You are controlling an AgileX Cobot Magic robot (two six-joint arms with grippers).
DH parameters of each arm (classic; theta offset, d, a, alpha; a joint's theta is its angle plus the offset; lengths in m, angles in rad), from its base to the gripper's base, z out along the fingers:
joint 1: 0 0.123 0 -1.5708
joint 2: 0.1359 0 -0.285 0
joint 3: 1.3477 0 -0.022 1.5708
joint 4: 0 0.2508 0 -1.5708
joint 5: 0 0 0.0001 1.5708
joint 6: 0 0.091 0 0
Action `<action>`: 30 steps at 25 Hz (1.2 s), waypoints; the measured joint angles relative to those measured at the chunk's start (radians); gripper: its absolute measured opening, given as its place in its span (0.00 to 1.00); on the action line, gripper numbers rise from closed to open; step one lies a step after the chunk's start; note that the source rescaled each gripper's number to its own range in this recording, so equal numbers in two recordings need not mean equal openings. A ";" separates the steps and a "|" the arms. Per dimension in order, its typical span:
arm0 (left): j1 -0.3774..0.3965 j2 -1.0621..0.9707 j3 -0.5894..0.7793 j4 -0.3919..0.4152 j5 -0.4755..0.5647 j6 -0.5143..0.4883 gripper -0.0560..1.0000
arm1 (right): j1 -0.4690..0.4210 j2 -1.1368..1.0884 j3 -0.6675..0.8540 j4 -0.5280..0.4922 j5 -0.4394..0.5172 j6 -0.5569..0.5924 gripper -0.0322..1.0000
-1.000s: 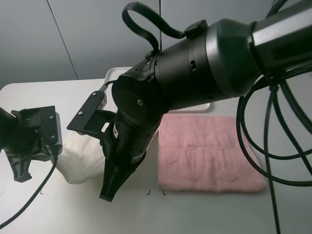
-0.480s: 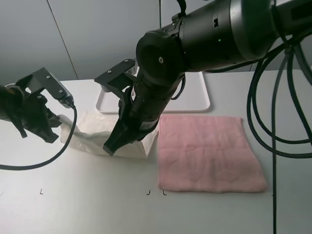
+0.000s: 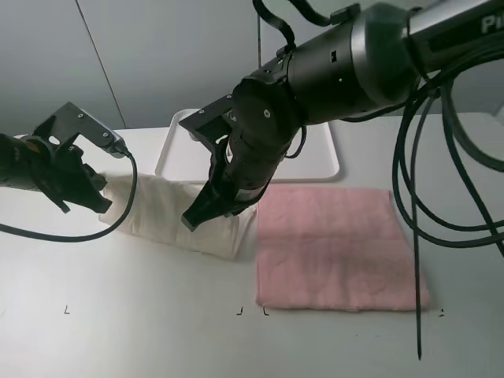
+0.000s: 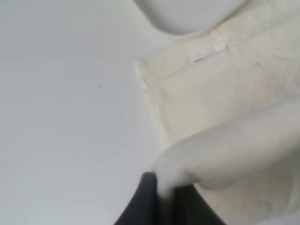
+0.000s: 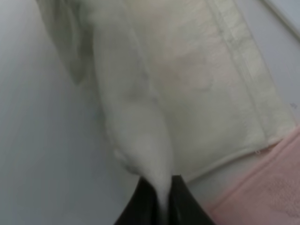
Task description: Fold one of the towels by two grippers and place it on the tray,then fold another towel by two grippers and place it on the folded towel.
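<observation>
The cream-white towel (image 3: 161, 214) lies bunched left of centre, stretched between both grippers. My left gripper (image 3: 100, 204) is shut on its left edge; in the left wrist view the gripper (image 4: 164, 194) pinches a raised fold of the cream towel (image 4: 225, 98). My right gripper (image 3: 194, 220) is shut on the right end; its wrist view shows the gripper (image 5: 159, 197) pinching a ridge of the same towel (image 5: 187, 79). The pale pink towel (image 3: 335, 244) lies flat to the right. Behind them sits the white tray (image 3: 183, 150), partly hidden by the right arm.
Thick black cables (image 3: 409, 197) trail from the right arm over the pink towel's right side. Small black marks (image 3: 239, 311) line the table near the front. The tray's rounded corner (image 4: 187, 16) shows just beyond the cream towel.
Both grippers have moved from the table's front toward the tray, carrying the cream towel's near edge up and over the rest of it. The pink towel has not moved.
</observation>
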 joint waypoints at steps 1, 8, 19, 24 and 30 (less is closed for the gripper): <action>0.000 0.013 0.000 0.000 -0.020 -0.002 0.05 | 0.000 0.011 0.000 -0.035 -0.013 0.036 0.03; 0.000 0.089 0.000 -0.002 -0.124 -0.024 0.05 | -0.017 0.061 0.000 -0.218 -0.084 0.207 0.03; 0.000 0.097 -0.016 -0.002 -0.249 -0.028 0.97 | -0.018 0.071 -0.008 -0.465 -0.147 0.533 0.97; 0.024 0.135 -0.177 -0.004 0.046 -0.079 0.99 | -0.023 0.073 -0.058 -0.416 -0.059 0.484 1.00; 0.049 0.298 -0.510 0.093 0.557 -0.369 0.99 | -0.076 0.076 -0.133 -0.019 0.070 0.135 1.00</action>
